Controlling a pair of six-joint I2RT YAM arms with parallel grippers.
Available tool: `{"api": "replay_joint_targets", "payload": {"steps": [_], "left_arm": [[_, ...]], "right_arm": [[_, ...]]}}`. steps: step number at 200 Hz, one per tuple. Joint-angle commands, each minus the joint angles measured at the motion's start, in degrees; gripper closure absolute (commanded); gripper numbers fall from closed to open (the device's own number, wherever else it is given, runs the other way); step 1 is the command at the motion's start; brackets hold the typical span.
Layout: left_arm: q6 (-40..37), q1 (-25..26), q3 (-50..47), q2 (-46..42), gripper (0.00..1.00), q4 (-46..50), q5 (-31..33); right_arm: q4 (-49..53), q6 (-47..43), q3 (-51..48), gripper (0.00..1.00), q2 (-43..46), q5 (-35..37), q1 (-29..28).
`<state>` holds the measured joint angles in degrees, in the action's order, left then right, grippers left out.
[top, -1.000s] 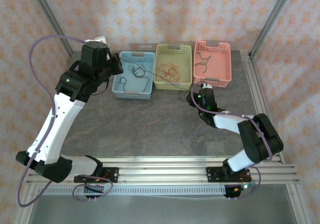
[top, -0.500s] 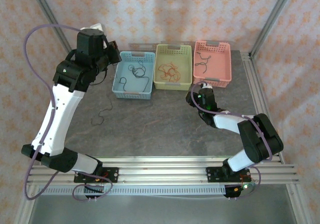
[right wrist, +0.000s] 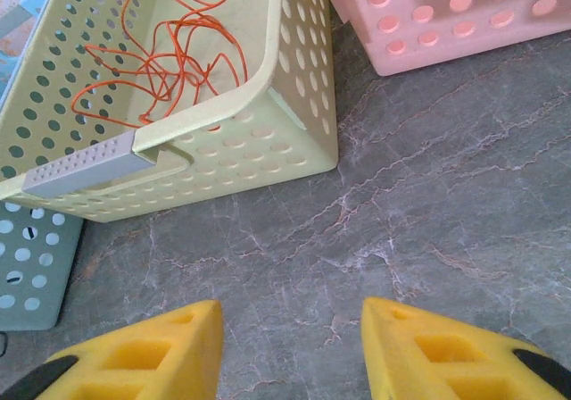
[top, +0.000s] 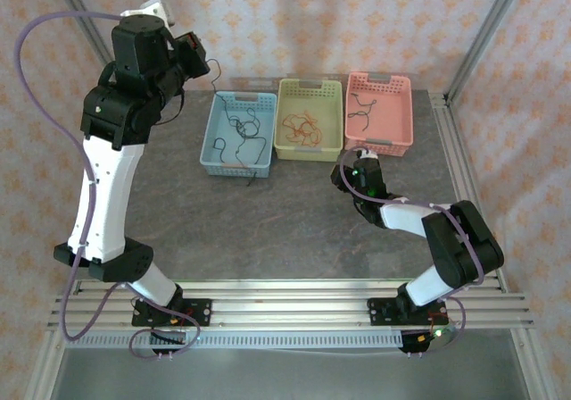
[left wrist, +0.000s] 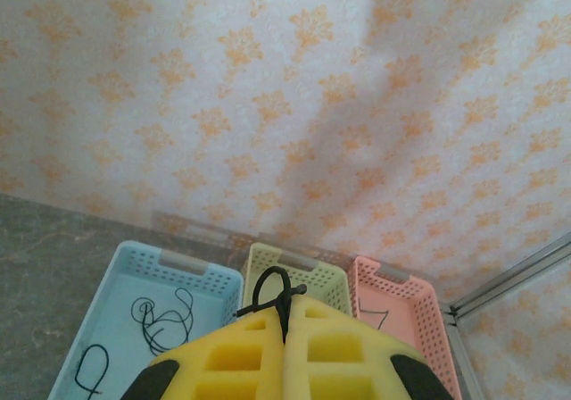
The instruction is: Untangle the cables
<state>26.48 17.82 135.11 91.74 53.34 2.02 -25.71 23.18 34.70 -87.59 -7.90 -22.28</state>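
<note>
Black wire is the item at risk. The left jaws, raised high at 10 o'clock of the counter (top: 268, 230), are clamped together on one loop of black cable (left wrist: 281, 293), and its free length hangs down toward the blue basket (top: 234, 170). If that strand is hooked on the other black cables (top: 243, 132) lying in the basket, further lifting would likely drag the whole bundle out or shift the light basket. The thin wire could also slip from the foam pads (left wrist: 312, 320). The right jaws stand apart and hold nothing, low over the counter at 6 o'clock of the gap between the green basket (top: 310, 153) and the pink basket (top: 379, 144); a forward move could push either one. All three baskets sit side by side at 12 o'clock. The blue basket, at 11 o'clock, holds black cables. The green basket holds the orange cables (right wrist: 169, 79). The pink basket, at 1 o'clock, holds one dark cable (top: 361, 107), colour uncertain.
</note>
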Motion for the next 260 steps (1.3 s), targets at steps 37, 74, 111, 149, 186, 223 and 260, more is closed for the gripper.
{"api": "replay_joint_targets", "payload": {"steps": [37,74,111,149,186,223,260], "left_arm": [[-1.2,-0.7,12.3,5.2,1.00,-1.8,0.0],[-1.0,-1.0,13.5,5.3,1.00,-5.1,-0.7],[-0.5,-1.0,13.5,4.0,1.00,-8.7,-3.0],[-0.6,-1.0,15.0,3.4,1.00,-11.6,-3.8],[0.3,-1.0,16.3,2.4,1.00,-13.4,-5.4],[0.3,-1.0,16.7,0.1,1.00,-14.8,-6.5],[-0.5,-1.0,15.1,-3.3,1.00,-13.0,-7.7]], "right_arm": [[-0.5,0.5,0.3,0.56,-1.0,-0.8,0.4],[-0.4,0.5,0.5,0.56,-1.4,-1.1,0.4],[-0.5,0.7,0.7,0.56,-1.7,-1.6,0.3],[-0.5,0.7,0.8,0.56,-1.8,-1.8,0.4],[-0.4,0.7,0.8,0.56,-1.8,-1.7,0.3],[-0.5,0.7,0.9,0.56,-2.1,-1.9,0.3],[-0.5,0.8,1.1,0.56,-2.1,-2.0,0.3]]}}
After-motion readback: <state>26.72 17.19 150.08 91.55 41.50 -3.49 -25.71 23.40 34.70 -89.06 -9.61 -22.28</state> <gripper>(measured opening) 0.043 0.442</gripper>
